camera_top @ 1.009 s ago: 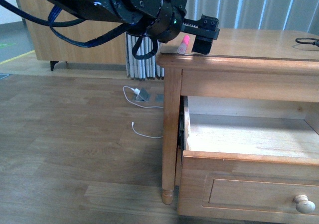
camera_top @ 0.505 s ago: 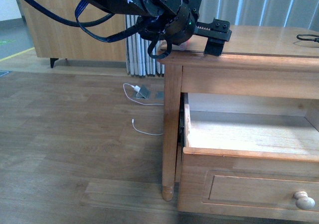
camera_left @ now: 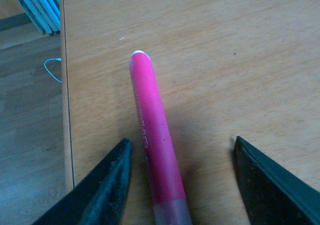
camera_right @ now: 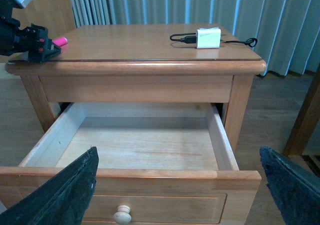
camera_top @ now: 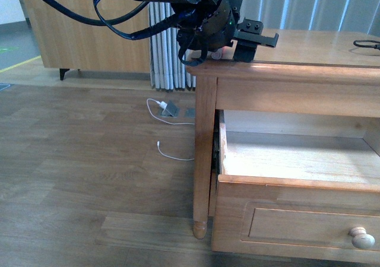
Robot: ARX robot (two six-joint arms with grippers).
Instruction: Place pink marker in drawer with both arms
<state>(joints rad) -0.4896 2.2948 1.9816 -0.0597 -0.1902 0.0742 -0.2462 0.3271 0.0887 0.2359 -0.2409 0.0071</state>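
Grasping step: the left hand point(camera_left: 179, 147), spread open, straddles the bright-pink cylindrical marker point(camera_left: 152, 135) lying mid-frame on the honey-brown wooden table point(camera_left: 240, 60); next it must close, lift, then reach the pulled-out wooden drawer point(camera_right: 140, 140).

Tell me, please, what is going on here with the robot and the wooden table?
The left hand is open, one jaw on either side of the bright-pink cylindrical marker, which lies on the brown wooden tabletop, not yet gripped. The honey-brown wooden drawer below is pulled out and empty. The right hand is open in front of it, holding nothing.
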